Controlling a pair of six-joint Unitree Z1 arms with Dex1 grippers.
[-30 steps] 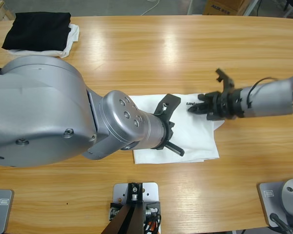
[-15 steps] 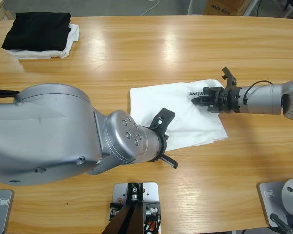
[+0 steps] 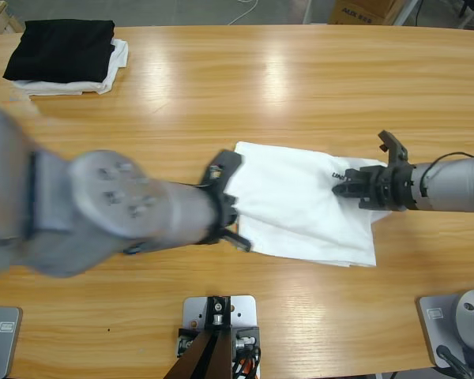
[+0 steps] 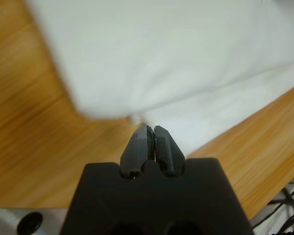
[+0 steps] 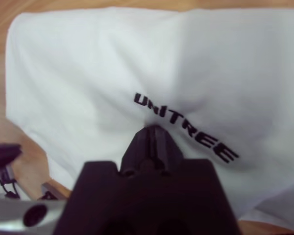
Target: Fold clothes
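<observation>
High view: both pincers are clamped on the white T-shirt (image 3: 300, 201), left pincer (image 3: 231, 207) at its edge, right pincer (image 3: 340, 183) by its lettering

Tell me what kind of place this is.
Probably a robotics lab or workshop: a long wooden table with a white T-shirt being handled, a cardboard box and a cable on the floor beyond.

A folded black garment (image 3: 60, 50) lies on a folded white cloth (image 3: 114, 59) at the wooden table's (image 3: 261, 87) far corner.
</observation>
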